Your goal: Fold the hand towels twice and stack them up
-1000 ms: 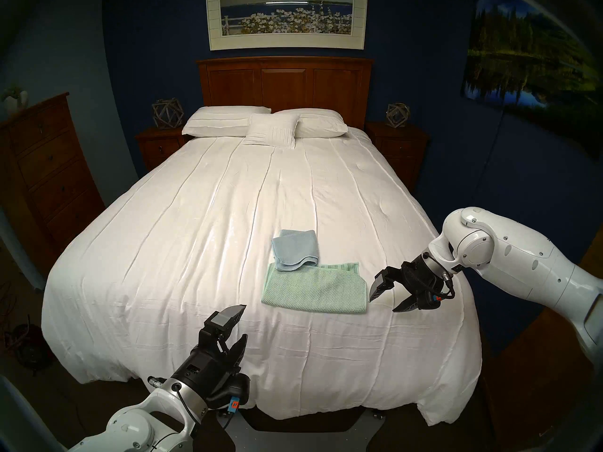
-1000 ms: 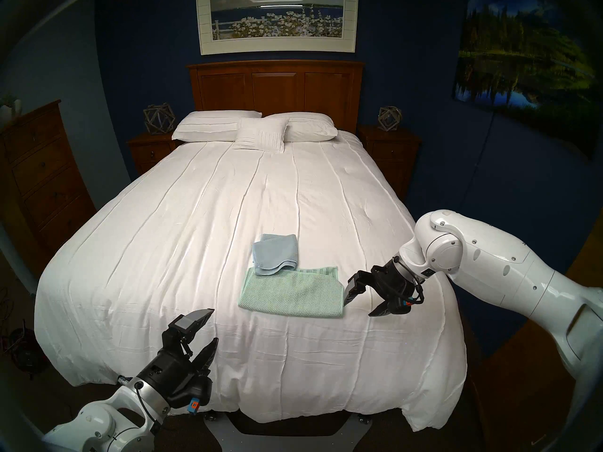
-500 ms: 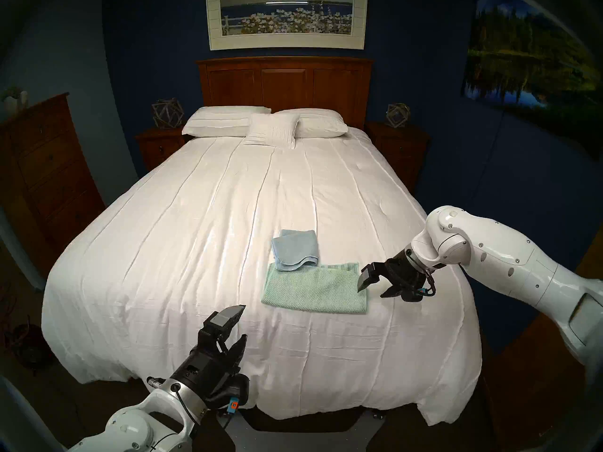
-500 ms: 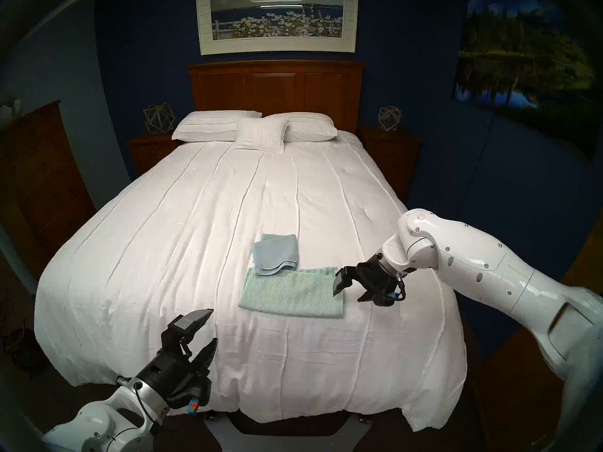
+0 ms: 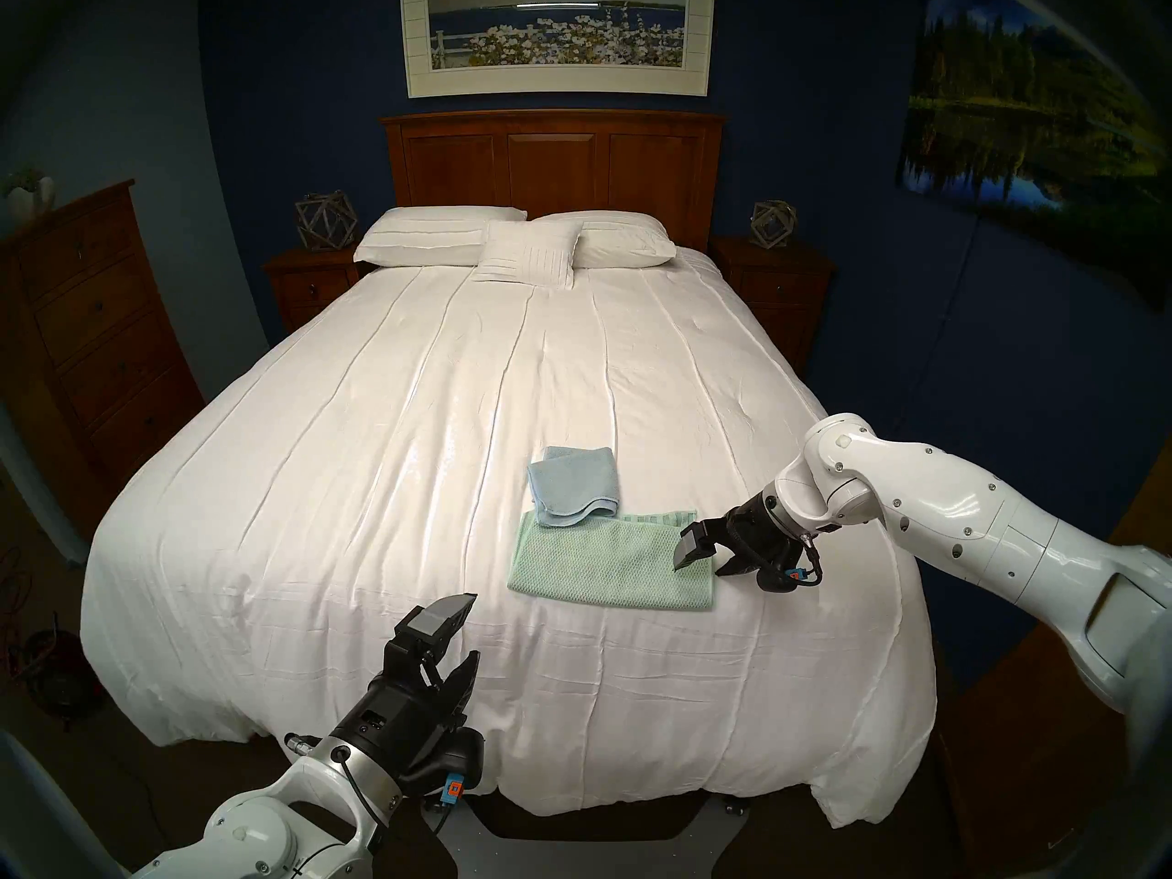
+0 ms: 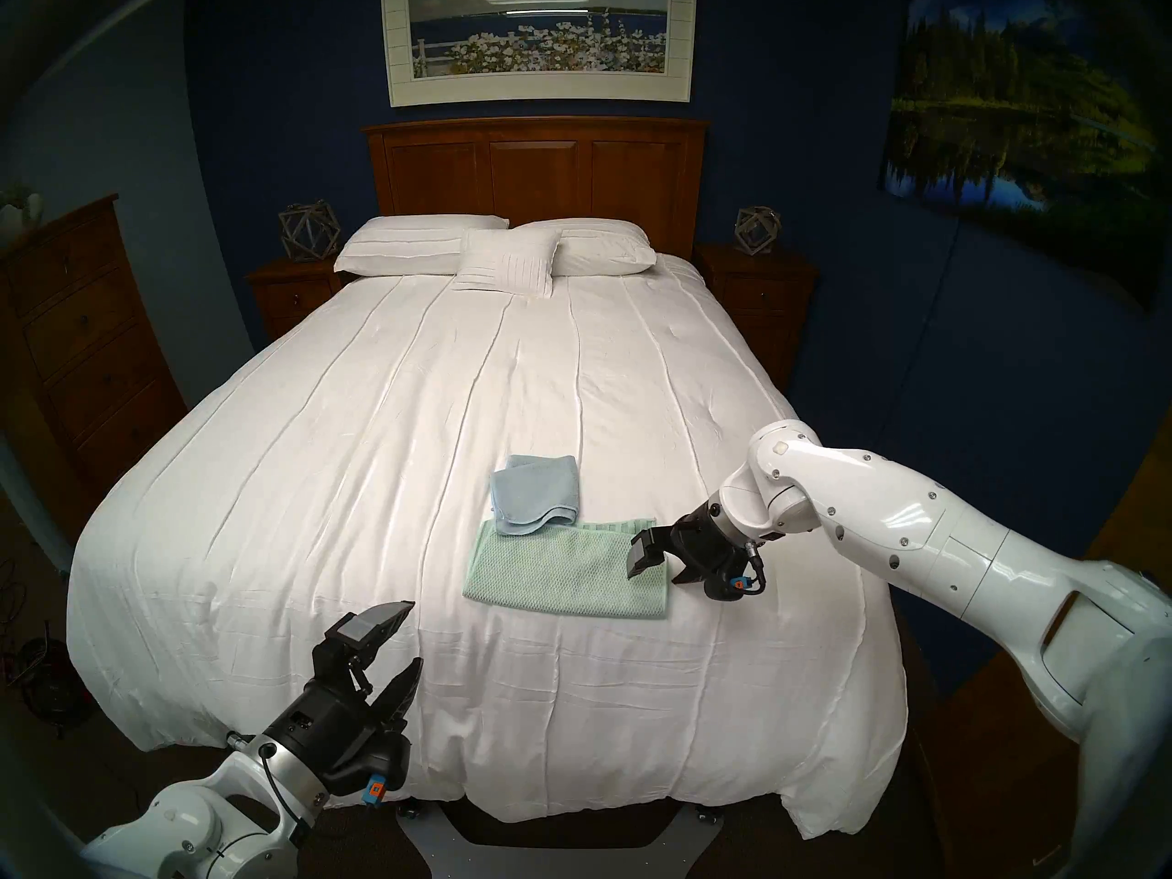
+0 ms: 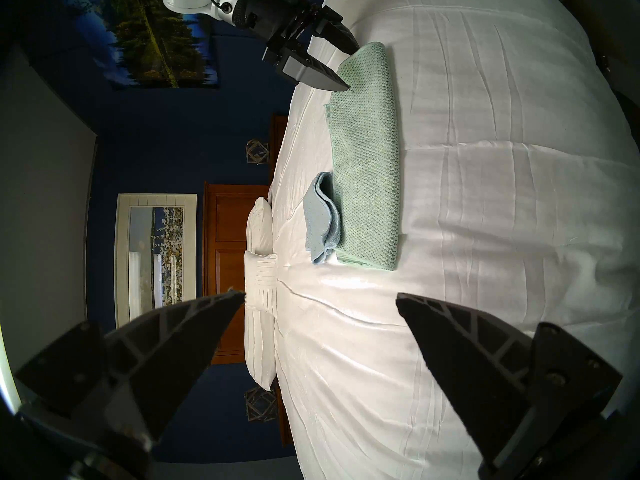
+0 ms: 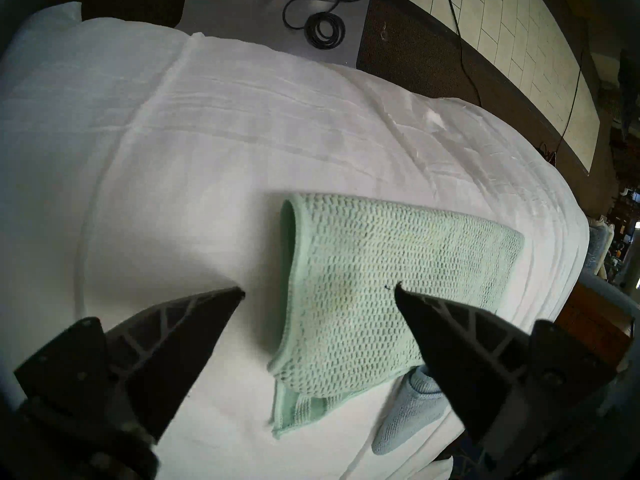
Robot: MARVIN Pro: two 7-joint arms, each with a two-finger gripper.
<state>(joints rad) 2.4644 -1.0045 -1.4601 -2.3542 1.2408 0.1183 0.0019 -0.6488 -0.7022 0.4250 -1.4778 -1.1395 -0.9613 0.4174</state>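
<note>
A mint green waffle-weave hand towel (image 5: 602, 560) (image 6: 558, 573) lies on the white bedspread (image 5: 380, 478) as a long folded rectangle. A smaller light blue hand towel (image 5: 574, 484) (image 6: 536, 494) lies folded behind it, overlapping its far left corner. My right gripper (image 5: 697, 570) (image 6: 651, 579) (image 8: 318, 288) is open at the green towel's (image 8: 381, 261) right end, one finger over the cloth and the other over the bedspread. My left gripper (image 5: 474, 627) (image 6: 416, 633) (image 7: 320, 295) is open and empty over the bed's near edge, left of the green towel (image 7: 367, 178).
Three white pillows (image 5: 507, 243) lie against the wooden headboard (image 5: 552, 161) at the far end. Nightstands (image 5: 311, 281) (image 5: 770, 275) flank the bed. A wooden dresser (image 5: 82, 326) stands at the left. The bedspread drops off at the near edge (image 5: 602, 795).
My right arm has moved left and slightly away from me, bringing its open gripper from beside the green towel onto its right end. The left arm and both towels have not moved.
</note>
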